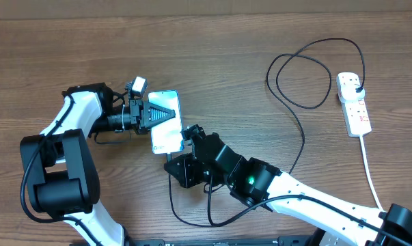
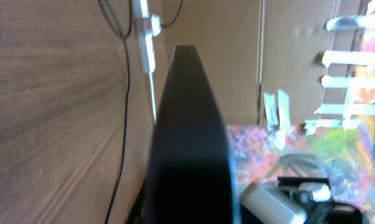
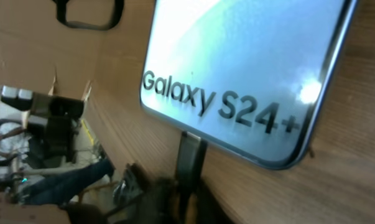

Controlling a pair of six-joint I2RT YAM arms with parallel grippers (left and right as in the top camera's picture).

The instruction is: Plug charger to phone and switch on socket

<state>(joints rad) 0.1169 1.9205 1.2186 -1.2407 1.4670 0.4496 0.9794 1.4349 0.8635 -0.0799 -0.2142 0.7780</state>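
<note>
The left claw (image 1: 173,113), pinched shut, lies across the slim teal-screened phone (image 1: 166,137). Just ahead of the right claw (image 1: 189,132), whose opening I cannot tell, the thin black charger (image 3: 188,155) meets the phone's edge.

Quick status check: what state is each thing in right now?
phone: screen lit, clamped by left gripper.
left gripper: shut on phone.
charger: plug head in socket; connector tip at phone's bottom edge, seating unclear.
socket: switch position too small to tell.
right gripper: by the connector, open or shut unclear.
</note>
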